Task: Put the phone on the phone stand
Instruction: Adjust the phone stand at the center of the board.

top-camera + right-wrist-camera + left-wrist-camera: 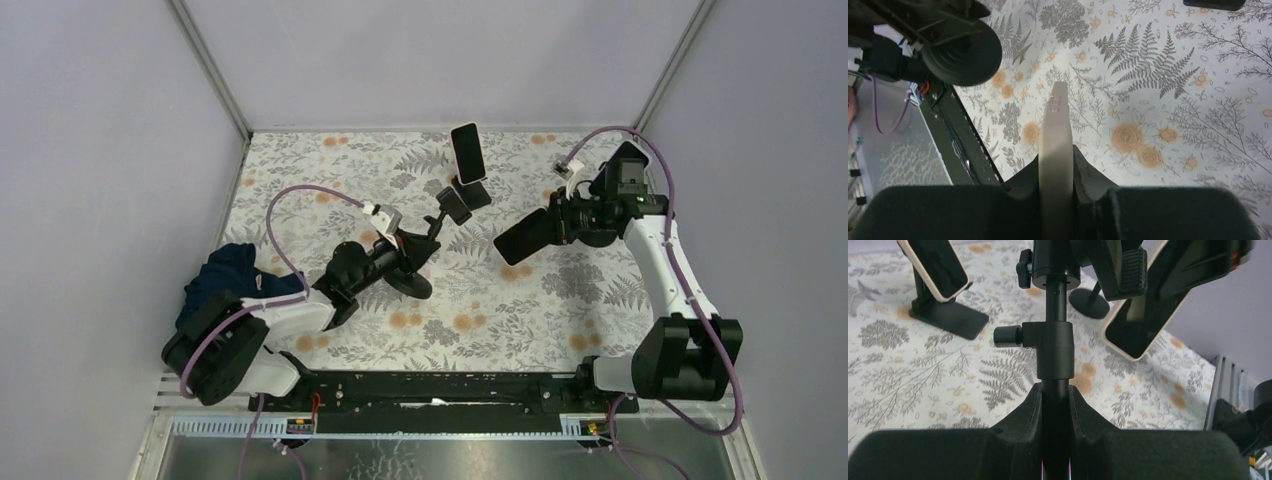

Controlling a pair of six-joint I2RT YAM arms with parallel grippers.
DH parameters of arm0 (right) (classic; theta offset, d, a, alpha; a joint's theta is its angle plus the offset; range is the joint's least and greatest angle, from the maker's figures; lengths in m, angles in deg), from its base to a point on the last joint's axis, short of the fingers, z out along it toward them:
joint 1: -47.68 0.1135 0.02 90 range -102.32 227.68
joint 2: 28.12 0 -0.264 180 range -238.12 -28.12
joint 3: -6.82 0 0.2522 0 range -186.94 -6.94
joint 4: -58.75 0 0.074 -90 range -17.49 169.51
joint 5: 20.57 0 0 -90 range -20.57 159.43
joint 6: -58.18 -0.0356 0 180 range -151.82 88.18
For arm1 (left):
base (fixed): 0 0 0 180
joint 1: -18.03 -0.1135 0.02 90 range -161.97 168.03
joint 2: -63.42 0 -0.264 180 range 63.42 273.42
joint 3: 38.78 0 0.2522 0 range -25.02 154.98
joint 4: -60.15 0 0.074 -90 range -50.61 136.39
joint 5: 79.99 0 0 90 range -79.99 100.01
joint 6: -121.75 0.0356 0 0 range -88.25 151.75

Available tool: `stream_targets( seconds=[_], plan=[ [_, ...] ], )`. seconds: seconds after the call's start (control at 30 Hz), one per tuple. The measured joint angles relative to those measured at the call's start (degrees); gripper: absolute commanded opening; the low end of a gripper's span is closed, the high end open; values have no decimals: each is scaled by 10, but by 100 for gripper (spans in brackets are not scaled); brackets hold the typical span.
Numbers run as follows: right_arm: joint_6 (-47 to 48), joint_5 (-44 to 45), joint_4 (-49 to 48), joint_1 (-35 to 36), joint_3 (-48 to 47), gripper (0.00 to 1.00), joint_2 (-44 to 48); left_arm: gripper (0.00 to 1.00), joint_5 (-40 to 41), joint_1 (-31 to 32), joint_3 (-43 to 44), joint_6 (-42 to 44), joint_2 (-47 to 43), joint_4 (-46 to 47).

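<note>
A tablecloth (300, 165) covers the table, printed with grey ferns, leaves and small orange flowers. Near its back edge a flat black holder (476, 194) stands on this cloth. A second phone (467, 152) leans in it, tilted backward, with a dark screen and a pale rim (the left wrist view shows the rim most clearly). At the left edge of the table lies a dark blue cloth (228, 268), crumpled. Plain grey walls (430, 50) close three sides, with metal posts (208, 62) in the back corners. A black rail (430, 392) runs along the near edge.
</note>
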Motion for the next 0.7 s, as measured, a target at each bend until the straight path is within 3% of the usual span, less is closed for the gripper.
stream_targets(
  seconds=[0.27, 0.5, 0.7],
  plan=[
    [-136, 18, -152, 76, -15, 0, -110, 0, -5, 2, -5, -51, 100, 212],
    [-211, 48, -186, 152, -93, 0, -158, 0, -13, 23, 8, -21, 179, 266],
    [-209, 96, -192, 170, -179, 0, -158, 1, -41, 28, 45, 20, 277, 295]
  ],
)
